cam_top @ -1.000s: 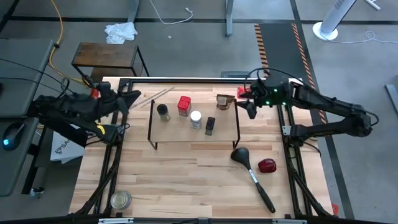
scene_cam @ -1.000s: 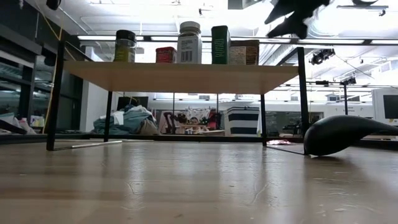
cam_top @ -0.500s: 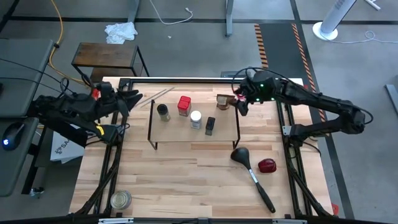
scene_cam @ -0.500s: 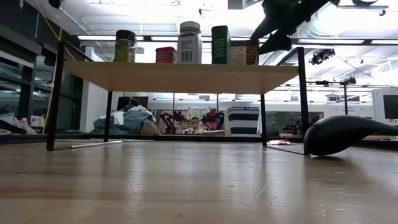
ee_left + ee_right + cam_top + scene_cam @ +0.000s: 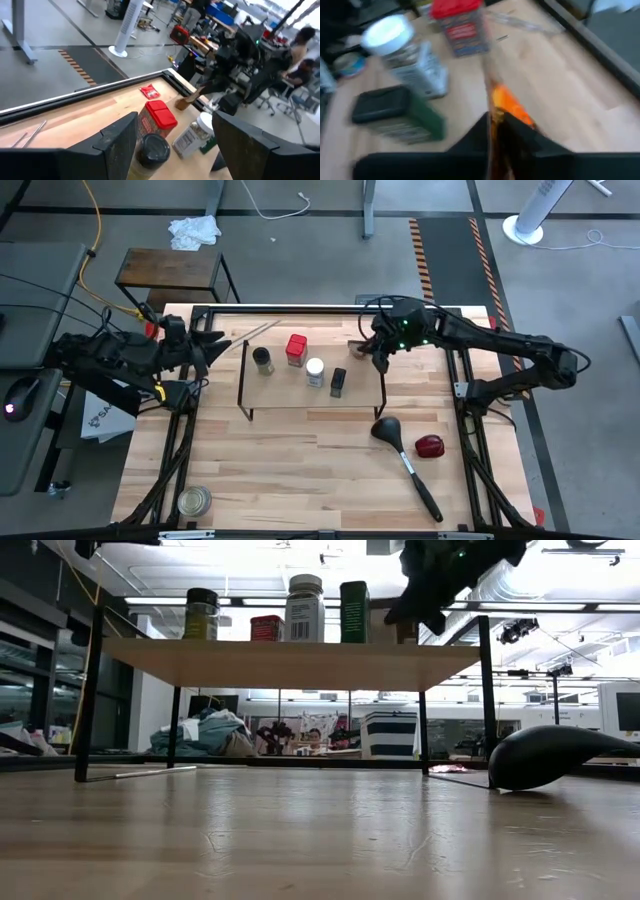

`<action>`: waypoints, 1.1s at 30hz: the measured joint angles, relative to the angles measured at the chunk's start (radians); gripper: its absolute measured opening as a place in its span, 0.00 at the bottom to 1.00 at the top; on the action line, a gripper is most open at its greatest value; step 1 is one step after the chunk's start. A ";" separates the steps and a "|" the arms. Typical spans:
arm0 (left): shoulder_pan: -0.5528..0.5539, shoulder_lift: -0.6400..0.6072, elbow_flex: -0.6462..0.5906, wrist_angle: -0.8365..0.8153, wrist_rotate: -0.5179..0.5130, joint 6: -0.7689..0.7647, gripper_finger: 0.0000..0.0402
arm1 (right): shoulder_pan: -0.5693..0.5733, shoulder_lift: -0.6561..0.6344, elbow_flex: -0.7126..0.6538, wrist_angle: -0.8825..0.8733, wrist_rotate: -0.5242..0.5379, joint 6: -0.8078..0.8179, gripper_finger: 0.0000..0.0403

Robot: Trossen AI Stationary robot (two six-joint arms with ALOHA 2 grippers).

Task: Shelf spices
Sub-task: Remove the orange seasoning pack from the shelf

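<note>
The shelf [image 5: 300, 398] stands mid-table with spices on its plywood top. A dark-lidded jar [image 5: 262, 360], a red tin [image 5: 296, 348], a white-capped jar [image 5: 315, 370] and a black box [image 5: 338, 382] stand upright. The brown packet stands near the shelf's far right corner. My right gripper [image 5: 378, 352] is at the packet's right end, fingers shut. My left gripper [image 5: 218, 348] hovers open off the shelf's left end, nothing between its fingers [image 5: 120, 145]. My right gripper comes at the brown packet from the table's right, slanting down. In its wrist view a narrow brown and orange strip of the packet [image 5: 496, 107] shows between the two closed fingers [image 5: 470, 135]. The gripper itself hides which part that is. The packet stands on the shelf top.
A black ladle [image 5: 400, 450] and a small red thing [image 5: 429, 446] lie on the table in front of the shelf's right end. A wide glass jar with a metal lid [image 5: 195, 500] stands near left. A flat red packet [image 5: 149, 91] lies behind the shelf.
My right gripper has moved toward the table's left and down, from beside the shelf's far right corner to the brown packet's right end. In the low view its fingers stood spread before and now show as one mass over the packet. The spices have stayed in place.
</note>
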 joint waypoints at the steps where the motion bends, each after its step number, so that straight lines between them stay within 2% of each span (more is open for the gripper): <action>1: 0.000 0.000 0.000 0.001 0.008 0.018 0.63 | 0.009 -0.012 0.000 -0.002 0.000 0.029 0.05; 4: 0.000 -0.004 0.000 -0.001 0.012 0.073 0.63 | 0.046 -0.067 0.015 -0.024 0.028 0.078 0.01; 8: 0.000 -0.016 0.000 -0.001 0.008 0.135 0.63 | 0.129 -0.145 0.116 -0.065 0.115 0.133 0.00; 13: 0.000 -0.019 0.000 -0.002 -0.011 0.146 0.63 | 0.295 -0.155 0.260 -0.101 0.238 0.209 0.00; 18: 0.000 -0.012 0.000 0.005 -0.047 0.087 0.63 | 0.509 -0.052 0.356 -0.132 0.340 0.229 0.00; 22: 0.000 0.008 0.000 0.017 -0.037 -0.037 0.63 | 0.641 0.073 0.361 -0.164 0.337 0.232 0.00; 26: -0.016 0.047 0.000 0.030 0.036 -0.130 0.63 | 0.749 0.213 0.349 -0.217 0.334 0.244 0.00; 29: -0.041 0.096 0.000 0.070 0.069 -0.135 0.63 | 0.809 0.304 0.302 -0.150 0.337 0.252 0.00; 33: -0.078 0.158 -0.001 0.103 0.072 -0.144 0.63 | 0.867 0.405 0.214 0.066 0.349 0.307 0.00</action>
